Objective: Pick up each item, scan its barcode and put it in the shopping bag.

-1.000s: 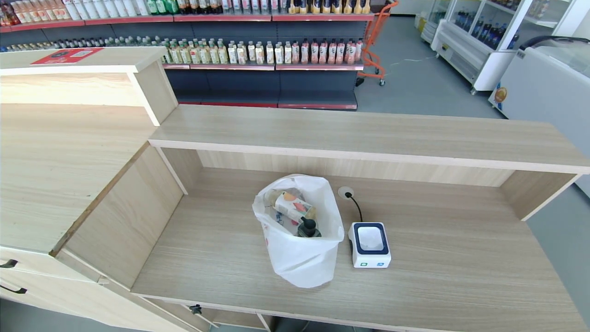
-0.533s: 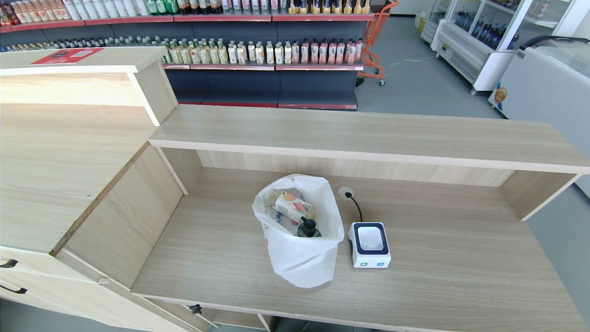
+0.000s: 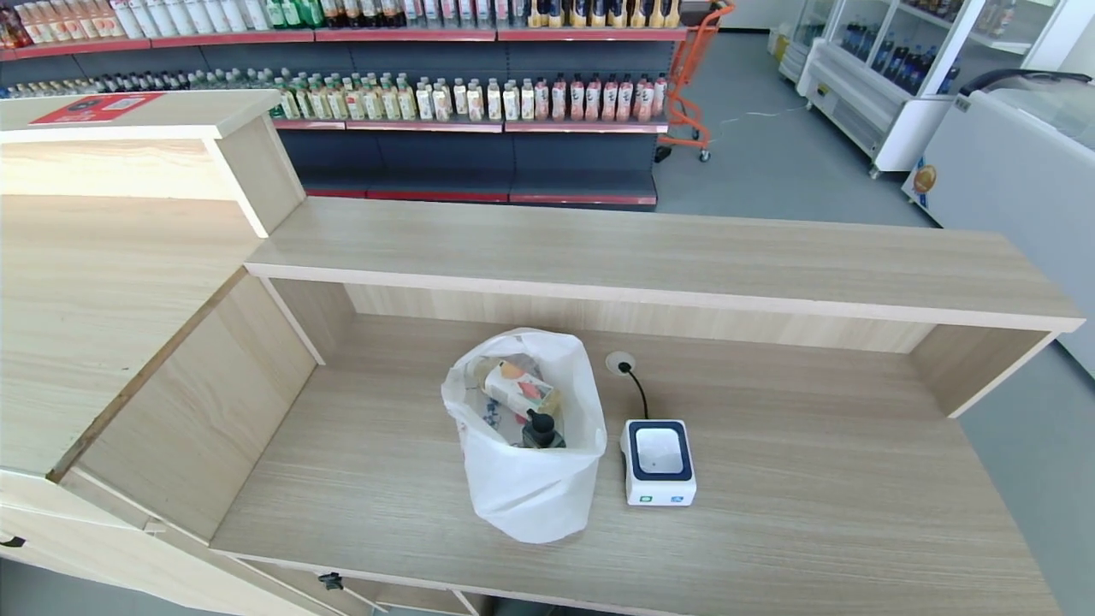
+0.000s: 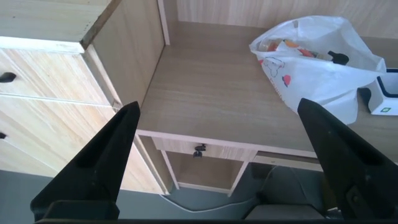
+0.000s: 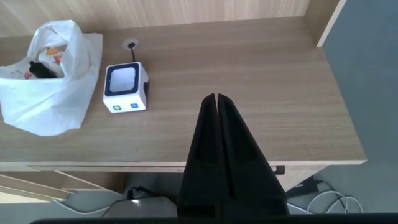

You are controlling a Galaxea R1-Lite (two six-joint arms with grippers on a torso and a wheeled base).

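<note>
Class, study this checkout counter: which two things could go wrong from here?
1. The soft shopping bag stands unsupported with a dark bottle and a carton inside; it may slump or tip onto the scanner close beside it.
2. The scanner's cable lies exposed by the bag; a reach there might snag it.

The left pincer (image 4: 219, 104) and right pincer (image 5: 216, 97) are plain matte black — long, tapering wedges.

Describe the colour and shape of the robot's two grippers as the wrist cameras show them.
The left gripper has two matte-black fingers, each a flat wedge, broad at the base and narrowing to a tip. The right gripper is built the same, black and tapering. Both are plain and unmarked.
</note>
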